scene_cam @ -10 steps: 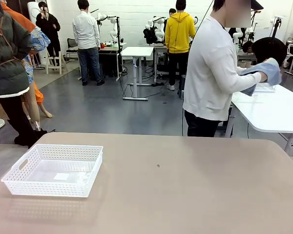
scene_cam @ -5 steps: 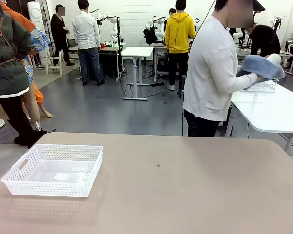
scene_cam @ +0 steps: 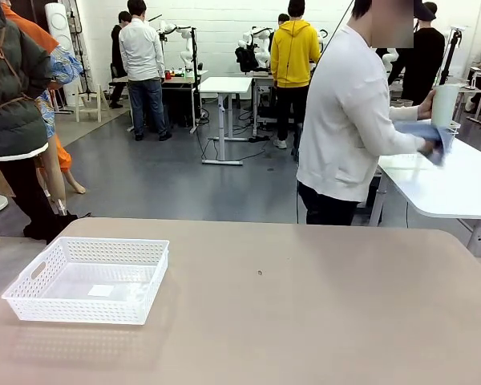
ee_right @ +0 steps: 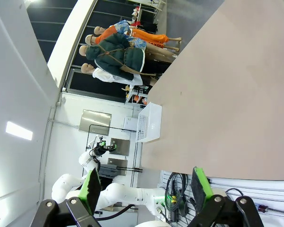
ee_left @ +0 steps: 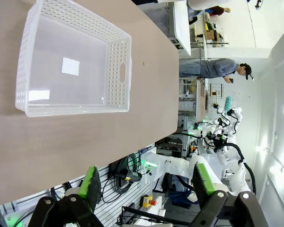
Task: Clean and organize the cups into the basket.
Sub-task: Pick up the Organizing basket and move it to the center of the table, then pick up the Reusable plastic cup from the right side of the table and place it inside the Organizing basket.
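White plastic basket, faintly glossy, finely perforated lattice walls, smooth clear bottom. Matt, smooth tan tabletop, even in finish. Soft, crumpled blue cloth, matt.

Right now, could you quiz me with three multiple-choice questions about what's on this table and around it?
1. Where on the tan table does the white basket stand?
A. The robot's left side
B. The middle
C. The robot's right side
2. What colour is the cloth that the person holds?
A. Red
B. Yellow
C. Blue
3. How is the left gripper?
A. Shut on a spoon
B. Open, holding nothing
C. Shut on the basket's rim

Answers: 1 A, it sits near the left edge in the front view; 2 C, the cloth is pale blue; 3 B, its green pads stand wide apart with nothing between.
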Robot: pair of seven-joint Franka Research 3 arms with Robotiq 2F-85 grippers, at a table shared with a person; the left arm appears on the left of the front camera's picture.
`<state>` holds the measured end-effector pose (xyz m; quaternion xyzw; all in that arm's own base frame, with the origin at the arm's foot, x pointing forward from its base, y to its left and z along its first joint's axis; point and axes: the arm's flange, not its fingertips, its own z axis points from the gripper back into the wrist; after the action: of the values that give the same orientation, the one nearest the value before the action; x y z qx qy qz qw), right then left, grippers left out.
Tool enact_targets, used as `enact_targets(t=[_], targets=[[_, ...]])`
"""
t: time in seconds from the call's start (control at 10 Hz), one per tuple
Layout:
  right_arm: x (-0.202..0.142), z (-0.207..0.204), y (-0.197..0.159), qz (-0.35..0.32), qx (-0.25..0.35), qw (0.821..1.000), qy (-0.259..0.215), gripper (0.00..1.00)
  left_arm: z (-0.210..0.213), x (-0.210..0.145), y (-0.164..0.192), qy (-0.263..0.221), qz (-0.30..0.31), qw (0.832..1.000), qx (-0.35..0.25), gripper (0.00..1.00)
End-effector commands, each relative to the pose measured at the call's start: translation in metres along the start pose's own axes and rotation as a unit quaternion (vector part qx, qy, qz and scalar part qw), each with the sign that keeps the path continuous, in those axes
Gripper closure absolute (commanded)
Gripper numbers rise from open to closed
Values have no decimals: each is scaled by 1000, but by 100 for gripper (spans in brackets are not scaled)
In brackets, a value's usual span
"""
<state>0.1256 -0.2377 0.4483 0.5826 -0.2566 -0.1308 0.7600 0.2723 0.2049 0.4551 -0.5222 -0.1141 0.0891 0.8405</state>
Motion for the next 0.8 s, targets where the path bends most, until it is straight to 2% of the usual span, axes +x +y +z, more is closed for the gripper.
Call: enact_targets(t=[0.0,0.7], targets=[[-3,4,0,6,7,1000,-4,0,1,0,-1,-1,-2,1000,1,0],[-3,4,0,6,7,1000,-4,0,1,0,-1,-1,-2,1000,1,0]])
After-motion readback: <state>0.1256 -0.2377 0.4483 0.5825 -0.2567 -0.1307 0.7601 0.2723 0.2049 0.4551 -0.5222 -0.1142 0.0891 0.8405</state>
